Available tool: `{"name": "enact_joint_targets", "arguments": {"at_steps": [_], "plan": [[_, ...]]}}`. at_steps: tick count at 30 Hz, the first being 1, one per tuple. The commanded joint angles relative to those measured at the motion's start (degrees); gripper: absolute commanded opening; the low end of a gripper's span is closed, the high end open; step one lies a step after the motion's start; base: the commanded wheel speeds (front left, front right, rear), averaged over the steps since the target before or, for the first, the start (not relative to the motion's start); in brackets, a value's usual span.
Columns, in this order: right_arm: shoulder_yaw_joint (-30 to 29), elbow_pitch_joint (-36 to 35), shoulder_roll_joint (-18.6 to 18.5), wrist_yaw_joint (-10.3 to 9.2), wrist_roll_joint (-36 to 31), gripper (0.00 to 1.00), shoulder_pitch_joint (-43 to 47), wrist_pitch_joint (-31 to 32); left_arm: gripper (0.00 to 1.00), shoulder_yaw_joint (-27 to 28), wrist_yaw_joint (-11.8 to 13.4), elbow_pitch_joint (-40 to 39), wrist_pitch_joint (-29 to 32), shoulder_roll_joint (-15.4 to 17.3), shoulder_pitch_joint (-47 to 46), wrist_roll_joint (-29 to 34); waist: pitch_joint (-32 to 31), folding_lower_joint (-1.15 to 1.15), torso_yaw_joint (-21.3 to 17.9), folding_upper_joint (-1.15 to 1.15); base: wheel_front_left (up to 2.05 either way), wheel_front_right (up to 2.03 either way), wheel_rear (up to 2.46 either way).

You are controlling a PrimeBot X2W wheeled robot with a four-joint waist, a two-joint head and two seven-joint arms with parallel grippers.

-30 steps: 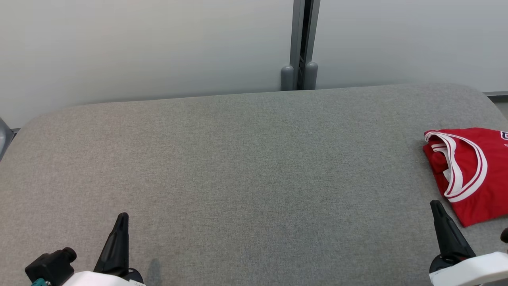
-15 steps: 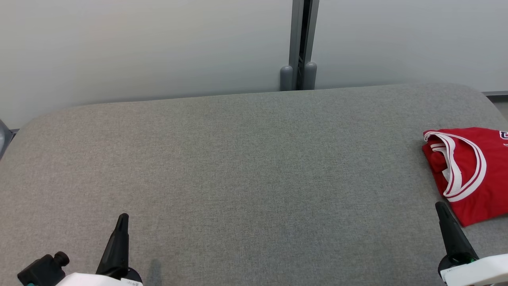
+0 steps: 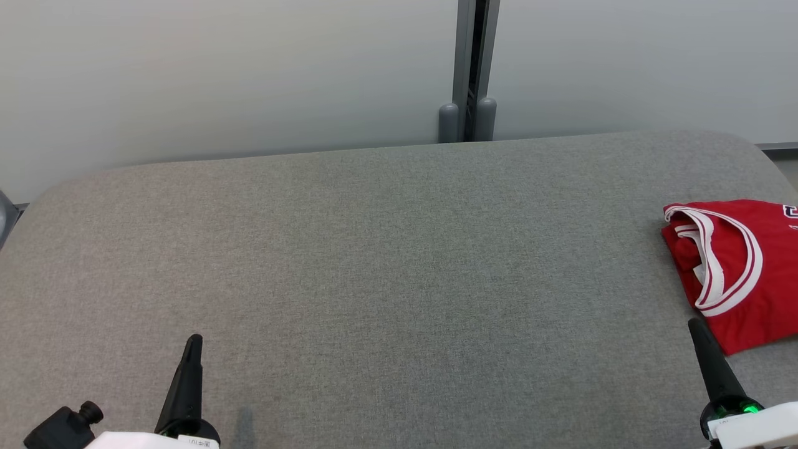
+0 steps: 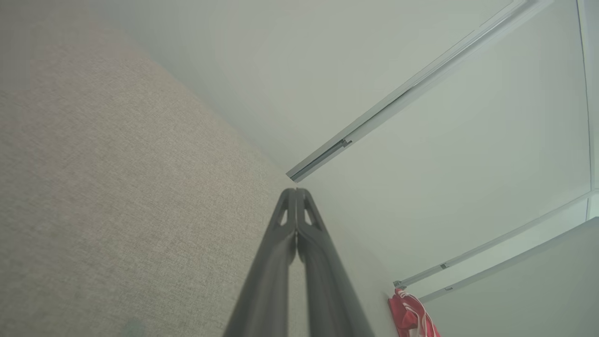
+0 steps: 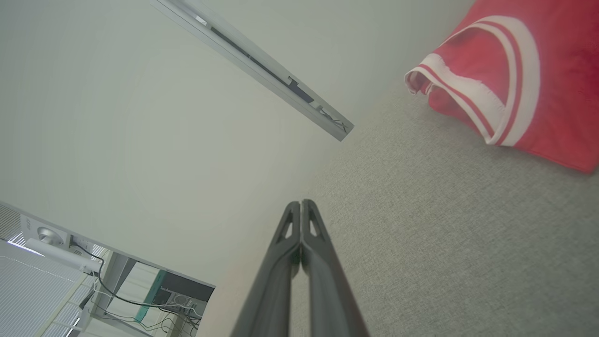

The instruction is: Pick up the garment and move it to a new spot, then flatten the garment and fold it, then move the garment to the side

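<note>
The folded red garment (image 3: 757, 293) lies at the frame's right edge on the grey worktop (image 3: 399, 262), just above the right claw (image 3: 695, 325) and not touching it. The left claw (image 3: 194, 342) sits at the lower left, well apart from the garment. Both claws are clenched and empty.

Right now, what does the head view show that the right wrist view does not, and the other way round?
Head view adds: the left gripper, shut, at the lower left, and two grey posts behind the grey table. Right wrist view adds: cables and equipment beyond the table's edge. Both share: the red garment with white trim lying on the table, and the right gripper, shut, apart from the garment.
</note>
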Motion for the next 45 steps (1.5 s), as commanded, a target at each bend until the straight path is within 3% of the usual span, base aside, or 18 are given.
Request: {"name": "enact_joint_targets", "arguments": {"at_steps": [1, 45], "plan": [[-0.5, -0.4, -0.7, 0.01, 1.9, 0.00, -0.3, 0.4, 0.00, 0.5, -0.6, -0.8, 0.1, 0.2, -0.1, -1.6, 0.0, 0.00, 0.0, 0.00, 0.00, 0.00, 0.00], [-3.3, 1.6, -0.4, 0.00, 25.6, 0.00, -0.3, 4.7, 0.00, 2.3, -4.5, -1.1, 1.7, -2.9, 0.8, -23.5, -0.1, 0.00, -0.5, 0.00, 0.00, 0.00, 0.00]]}}
